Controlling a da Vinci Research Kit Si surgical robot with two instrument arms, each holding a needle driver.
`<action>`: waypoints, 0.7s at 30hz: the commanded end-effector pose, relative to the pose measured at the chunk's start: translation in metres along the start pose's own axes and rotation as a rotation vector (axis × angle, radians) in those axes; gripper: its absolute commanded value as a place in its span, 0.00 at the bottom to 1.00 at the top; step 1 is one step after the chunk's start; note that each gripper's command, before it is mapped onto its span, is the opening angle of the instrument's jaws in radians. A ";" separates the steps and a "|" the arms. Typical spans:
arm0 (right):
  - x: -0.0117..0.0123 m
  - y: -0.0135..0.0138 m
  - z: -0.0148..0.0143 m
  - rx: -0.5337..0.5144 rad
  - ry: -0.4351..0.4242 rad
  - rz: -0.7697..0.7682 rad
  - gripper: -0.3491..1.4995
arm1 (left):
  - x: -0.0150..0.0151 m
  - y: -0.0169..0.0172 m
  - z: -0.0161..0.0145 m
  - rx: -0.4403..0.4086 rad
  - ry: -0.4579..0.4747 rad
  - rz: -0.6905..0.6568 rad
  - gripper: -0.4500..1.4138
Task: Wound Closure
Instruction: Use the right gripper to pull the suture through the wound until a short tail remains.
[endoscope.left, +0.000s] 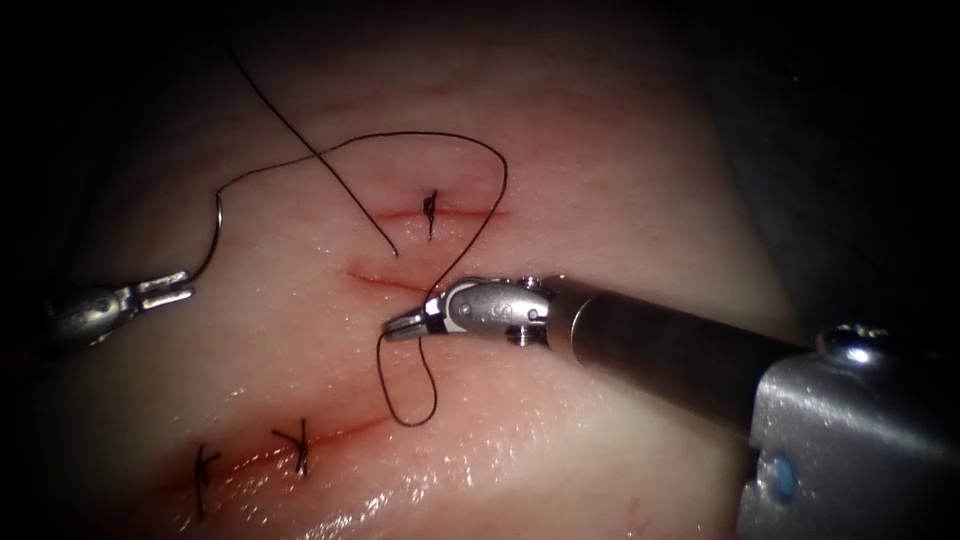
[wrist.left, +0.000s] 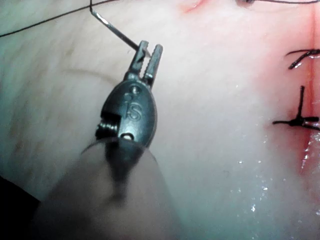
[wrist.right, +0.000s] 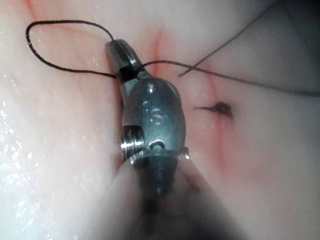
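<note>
The tissue (endoscope.left: 620, 200) is a pale, glistening slab, wet and shiny along its near edge, with dark surroundings beyond its far side. Nearest the endoscope, a reddened cut (endoscope.left: 290, 445) runs slantwise and carries two dark finished stitches (endoscope.left: 300, 445); the left wrist view shows these stitches (wrist.left: 299, 119) beside a streak of red fluid (wrist.left: 309, 150).

A little farther in, the right tool (endoscope.left: 403, 325) comes in from the right, its shaft lying nearly level and its tip pointing left. Its jaws are pressed together on the thread (endoscope.left: 420, 135), which droops below the tip in a small loop and rises past a short middle cut (endoscope.left: 385, 282). The right wrist view shows the same grip (wrist.right: 120, 60), with the thread (wrist.right: 65, 22) curling off to one side of the tool and crossing the tissue on the other.

At the left edge, well apart from the right tool, the left tool (endoscope.left: 172, 289) clamps the needle (endoscope.left: 212, 240) near one end of its curve. The needle stands free of the tissue, left of the cuts, arching upward from the jaws with its long axis roughly upright; the thread leaves its upper end. In the left wrist view the needle (wrist.left: 117, 31) slants away from the jaw tips (wrist.left: 148, 56).

Farthest back, the thread sweeps in a wide arc above a third cut (endoscope.left: 440, 212) holding one dark stitch (endoscope.left: 431, 208), and a loose thread end (endoscope.left: 300, 130) crosses the arc diagonally.
</note>
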 end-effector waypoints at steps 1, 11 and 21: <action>0.0000 0.0007 0.0007 -0.001 0.003 -0.009 0.00 | -0.0005 -0.0001 0.0007 -0.002 0.001 0.001 0.00; 0.0018 -0.0012 -0.0002 0.033 0.028 -0.019 0.00 | -0.0004 0.0000 0.0008 -0.003 0.002 0.001 0.00; 0.0059 -0.0074 -0.0027 0.098 0.072 -0.042 0.00 | -0.0004 0.0000 0.0006 -0.003 0.002 0.001 0.00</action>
